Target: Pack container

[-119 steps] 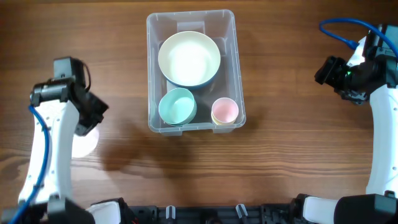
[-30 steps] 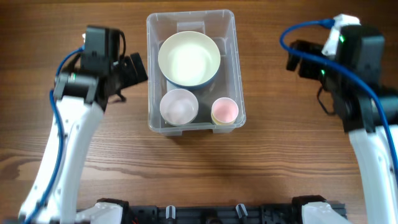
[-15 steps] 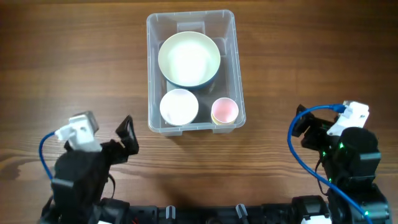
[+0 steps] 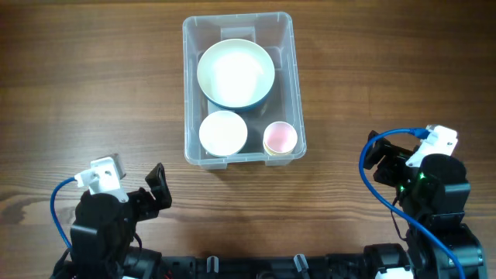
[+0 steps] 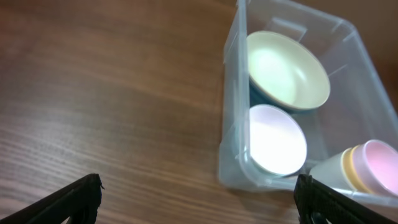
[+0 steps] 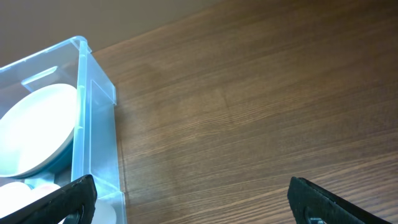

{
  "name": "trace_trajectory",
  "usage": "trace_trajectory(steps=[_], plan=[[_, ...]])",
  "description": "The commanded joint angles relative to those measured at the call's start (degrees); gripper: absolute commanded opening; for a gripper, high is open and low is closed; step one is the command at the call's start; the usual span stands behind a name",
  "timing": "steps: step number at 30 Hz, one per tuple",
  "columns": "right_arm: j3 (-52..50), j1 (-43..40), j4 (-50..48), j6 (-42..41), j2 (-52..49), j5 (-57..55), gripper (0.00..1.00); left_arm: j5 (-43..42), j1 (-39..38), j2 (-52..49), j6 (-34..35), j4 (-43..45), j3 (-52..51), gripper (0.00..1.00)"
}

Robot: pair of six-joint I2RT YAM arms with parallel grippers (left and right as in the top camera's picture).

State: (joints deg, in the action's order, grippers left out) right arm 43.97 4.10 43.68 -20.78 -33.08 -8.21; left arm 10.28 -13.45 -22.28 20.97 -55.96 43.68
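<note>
Folded low at the near-left of the container, well apart from it: the left arm, with a blue cable looping out beside its white wrist block. Angled from there toward the container's near-left corner: the left hand, fingers spread wide, nothing gripped, nothing touched. Folded much the same at the near-right of the container, again well apart: the right arm, with a second blue loop over its wrist. Aimed just past the container's right wall: the right hand, fingers likewise wide apart and empty.
</note>
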Motion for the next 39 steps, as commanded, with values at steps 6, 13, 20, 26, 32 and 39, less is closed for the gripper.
trace_trajectory(steps=[6,13,20,26,32,39], plan=[[-0.70,0.20,-0.26,1.27,0.98,1.42,1.00,0.72,-0.31,0.17,-1.07,-2.84,-0.37,1.00],[-13.57,0.61,-11.91,13.81,15.96,12.04,1.00,0.72,-0.31,0.17,-1.07,-2.86,-0.37,1.00],[-26.27,0.61,-22.58,13.77,31.74,16.46,1.00,0.72,-0.31,0.17,-1.07,-2.84,-0.37,1.00],[-35.10,0.61,-42.01,14.75,32.89,15.56,1.00,0.72,-0.31,0.17,-1.07,-2.84,-0.37,1.00],[-43.67,0.66,-60.96,16.24,32.89,14.34,1.00,0.72,-0.31,0.17,-1.07,-2.84,-0.37,1.00],[-43.67,0.68,-48.39,18.27,32.89,14.14,1.00,0.72,-0.31,0.17,-1.07,-2.84,-0.37,1.00]])
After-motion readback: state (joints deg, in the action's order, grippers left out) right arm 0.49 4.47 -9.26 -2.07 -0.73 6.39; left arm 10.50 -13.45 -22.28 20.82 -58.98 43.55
